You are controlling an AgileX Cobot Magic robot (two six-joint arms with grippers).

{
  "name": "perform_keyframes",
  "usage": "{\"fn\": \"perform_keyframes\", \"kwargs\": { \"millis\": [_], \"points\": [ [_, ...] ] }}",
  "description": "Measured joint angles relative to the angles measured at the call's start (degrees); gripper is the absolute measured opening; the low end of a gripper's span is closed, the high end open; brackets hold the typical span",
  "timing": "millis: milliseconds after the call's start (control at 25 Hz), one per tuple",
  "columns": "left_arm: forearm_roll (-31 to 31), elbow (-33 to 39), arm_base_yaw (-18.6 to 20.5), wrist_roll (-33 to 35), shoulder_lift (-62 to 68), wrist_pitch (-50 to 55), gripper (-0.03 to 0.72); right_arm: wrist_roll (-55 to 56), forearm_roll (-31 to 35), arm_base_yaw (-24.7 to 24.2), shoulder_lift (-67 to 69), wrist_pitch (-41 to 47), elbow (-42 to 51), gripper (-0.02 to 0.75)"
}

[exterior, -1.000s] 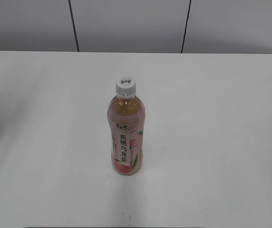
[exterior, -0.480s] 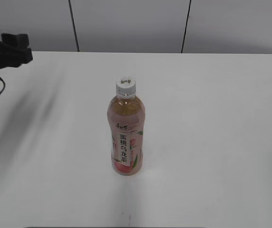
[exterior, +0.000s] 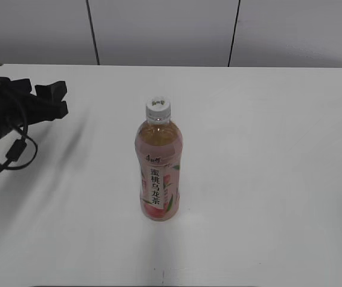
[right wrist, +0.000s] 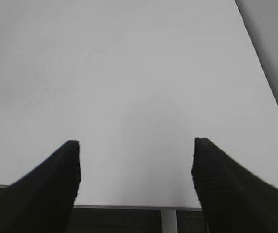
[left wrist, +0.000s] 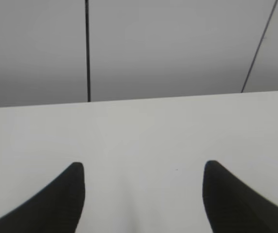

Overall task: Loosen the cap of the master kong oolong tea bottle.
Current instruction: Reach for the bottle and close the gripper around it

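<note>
While the master kong oolong tea bottle (exterior: 159,173) stands upright near the middle of the white table (exterior: 266,149), my left pincer (exterior: 56,99) hangs above the table's left side, well apart from it, fingers spread with nothing between them. Amber tea fills the clear bottle up to its shoulder, and the pink peach-printed label wraps the lower body. Its white ribbed cap (exterior: 158,107) sits on the neck, a small dark mark on top. My right pincer (right wrist: 135,167) is spread too, over bare tabletop near an edge, holding nothing.
</note>
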Motion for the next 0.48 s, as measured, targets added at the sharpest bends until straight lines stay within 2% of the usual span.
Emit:
{"fn": "perform_keyframes", "kwargs": {
  "millis": [120,280,360,480],
  "points": [
    [2.55,6.12,0.00,-1.00,0.07,-10.92,0.468,0.05,0.00,0.00,0.00,0.00,0.00,0.546],
    [4.65,14.15,0.00,-1.20,0.02,-14.68,0.468,0.05,0.00,0.00,0.00,0.00,0.00,0.546],
    [8.10,16.43,0.00,-1.32,0.20,-15.00,0.468,0.05,0.00,0.00,0.00,0.00,0.00,0.546],
    [16.75,17.85,0.00,-1.51,0.32,-15.15,0.468,0.05,0.00,0.00,0.00,0.00,0.00,0.546]
  ]
}}
